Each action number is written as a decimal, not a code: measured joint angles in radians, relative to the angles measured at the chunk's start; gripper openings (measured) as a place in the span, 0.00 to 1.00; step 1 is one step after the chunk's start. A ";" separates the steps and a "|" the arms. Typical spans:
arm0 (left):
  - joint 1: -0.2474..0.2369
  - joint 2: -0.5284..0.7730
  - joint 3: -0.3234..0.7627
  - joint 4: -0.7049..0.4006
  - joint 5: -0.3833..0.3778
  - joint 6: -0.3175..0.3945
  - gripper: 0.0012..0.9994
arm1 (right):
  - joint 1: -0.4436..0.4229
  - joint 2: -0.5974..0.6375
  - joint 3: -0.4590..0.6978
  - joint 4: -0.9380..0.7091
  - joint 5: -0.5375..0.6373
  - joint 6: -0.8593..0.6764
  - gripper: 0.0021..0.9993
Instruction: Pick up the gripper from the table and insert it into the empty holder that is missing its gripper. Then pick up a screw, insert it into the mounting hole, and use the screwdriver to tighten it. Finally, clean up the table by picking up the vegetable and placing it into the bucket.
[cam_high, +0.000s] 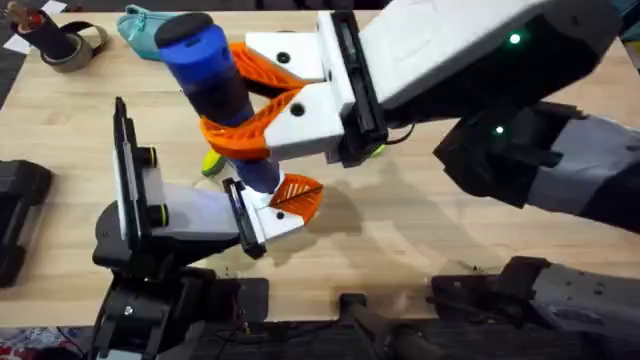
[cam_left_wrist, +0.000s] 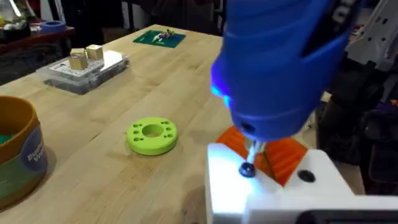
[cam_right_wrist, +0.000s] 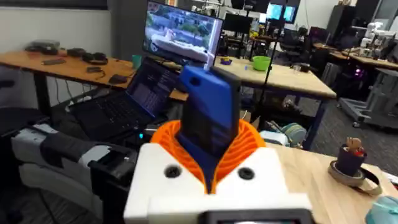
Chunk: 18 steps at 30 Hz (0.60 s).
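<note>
My right gripper (cam_high: 228, 100) reaches across the table and is shut on the bright blue screwdriver (cam_high: 205, 60), held upright between its orange pads (cam_right_wrist: 245, 146). The screwdriver (cam_left_wrist: 280, 62) has its narrow tip set on a dark screw (cam_left_wrist: 247, 169) in the white body of my left gripper (cam_left_wrist: 264, 155). Its orange pads look shut together, with nothing between them. A second hole (cam_left_wrist: 305, 176) lies beside the screw. The yellow-green vegetable (cam_high: 212, 163) peeks out on the table under the screwdriver. The orange-brown bucket (cam_left_wrist: 15, 155) stands off to one side of my left gripper.
A lime-green disc (cam_left_wrist: 152, 135) with a centre hole lies on the wood near my left gripper. Farther off are a clear box with small blocks (cam_left_wrist: 84, 68) and a green board (cam_left_wrist: 160, 38). A tape roll (cam_high: 70, 45) and a teal pouch (cam_high: 140, 25) sit at the far left.
</note>
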 joint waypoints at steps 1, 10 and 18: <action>0.000 0.000 0.000 0.000 0.000 0.000 0.01 | 0.000 0.000 0.000 -0.001 0.000 0.000 0.02; 0.000 0.000 0.000 0.000 0.000 0.000 0.01 | 0.000 0.000 -0.005 -0.010 0.000 -0.011 0.02; 0.000 0.000 0.000 0.000 0.000 0.000 0.01 | 0.000 0.000 -0.005 -0.010 0.000 -0.019 0.02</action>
